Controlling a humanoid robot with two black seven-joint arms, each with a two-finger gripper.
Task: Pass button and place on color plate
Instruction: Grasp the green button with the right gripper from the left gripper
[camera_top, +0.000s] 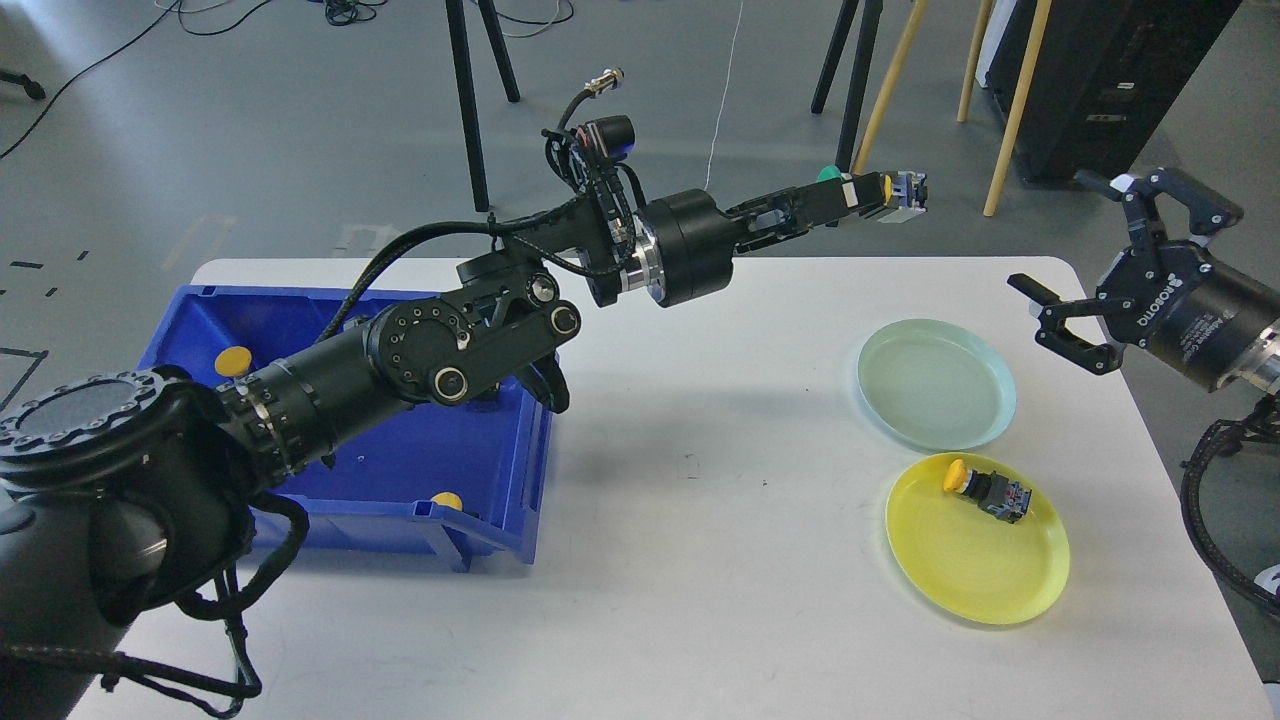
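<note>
My left arm stretches across the table from the left. Its gripper (850, 195) is shut on a green-capped button (880, 190), held high above the table's far edge, beyond the pale green plate (936, 398). My right gripper (1100, 290) is open and empty at the right, just right of the green plate. A yellow-capped button (985, 490) lies on the yellow plate (976, 560). The blue bin (440, 470) at the left holds two yellow-capped buttons (233, 361), partly hidden by my arm.
The white table (700, 580) has bare room in its middle and front. Stand legs (465, 100) and wooden poles (885, 90) rise from the floor behind the table. A black cabinet (1080, 70) stands at the back right.
</note>
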